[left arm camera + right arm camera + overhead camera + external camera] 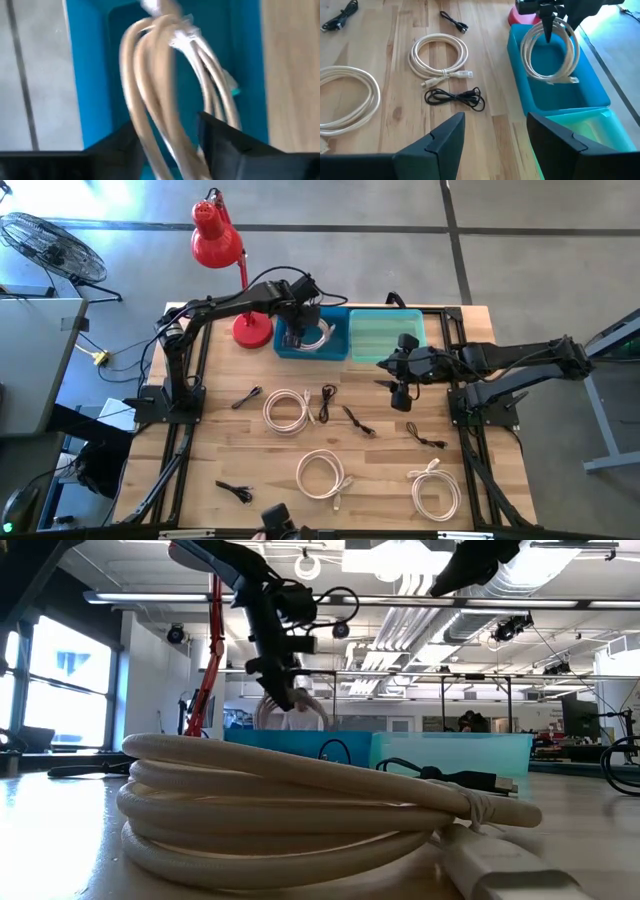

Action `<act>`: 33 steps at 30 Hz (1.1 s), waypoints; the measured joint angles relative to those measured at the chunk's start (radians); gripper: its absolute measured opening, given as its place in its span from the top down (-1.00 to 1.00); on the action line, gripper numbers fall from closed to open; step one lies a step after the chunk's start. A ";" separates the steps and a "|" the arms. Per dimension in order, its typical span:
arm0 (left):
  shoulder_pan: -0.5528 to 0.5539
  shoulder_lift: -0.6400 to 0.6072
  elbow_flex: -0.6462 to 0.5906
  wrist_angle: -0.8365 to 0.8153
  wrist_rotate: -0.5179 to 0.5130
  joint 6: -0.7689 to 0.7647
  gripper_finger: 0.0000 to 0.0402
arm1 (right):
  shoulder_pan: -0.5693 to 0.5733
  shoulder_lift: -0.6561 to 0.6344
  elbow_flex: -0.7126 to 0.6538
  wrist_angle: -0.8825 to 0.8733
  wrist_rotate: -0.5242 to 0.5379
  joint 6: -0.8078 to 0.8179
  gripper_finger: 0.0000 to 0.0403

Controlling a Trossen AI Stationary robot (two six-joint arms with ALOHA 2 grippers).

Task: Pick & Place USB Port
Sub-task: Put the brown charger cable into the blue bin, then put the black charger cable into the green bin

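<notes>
**me:** Left gripper (304,323) is hanging over the blue bin (285,345), jaws opening on a white coil (549,52). The coil dangles inside the bin's walls, its bottom loops near the floor, though I can't tell if they touch. Right gripper (402,392) is parked over the table beside the green bin (385,340), jaws apart, holding nothing.

**reply:** so just letting go?

**me:** That's my worry. In the right wrist view the coil hangs as a tall loop, and one side sits close to the bin wall. As I open up from this height I reckon the loop could spring, flop over the rim and end up half out. The plug end (569,78) also sticks out sideways, so it might catch the edge.

**reply:** anything else still out?

**me:** Plenty. More white coils (287,409) and several black cables (328,402) are lying on the table (200,440). The red lamp (218,242) stands just beside the blue bin, so a sloppy retreat could clip it.
</notes>
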 joint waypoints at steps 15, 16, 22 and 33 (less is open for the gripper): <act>-0.019 -0.002 0.038 -0.004 -0.098 -0.055 -0.16 | 0.000 0.000 0.000 -0.028 0.003 0.000 -0.03; -0.020 -0.001 0.046 -0.020 -0.126 -0.054 -0.16 | 0.000 0.000 0.000 -0.028 0.002 0.000 -0.03; -0.019 -0.002 0.069 -0.050 -0.247 -0.053 -0.16 | 0.000 0.000 0.000 -0.047 0.002 0.000 -0.03; -0.156 -0.001 0.249 -0.371 -0.250 -0.089 -0.16 | 0.000 0.001 -0.016 -0.139 -0.059 0.020 -0.03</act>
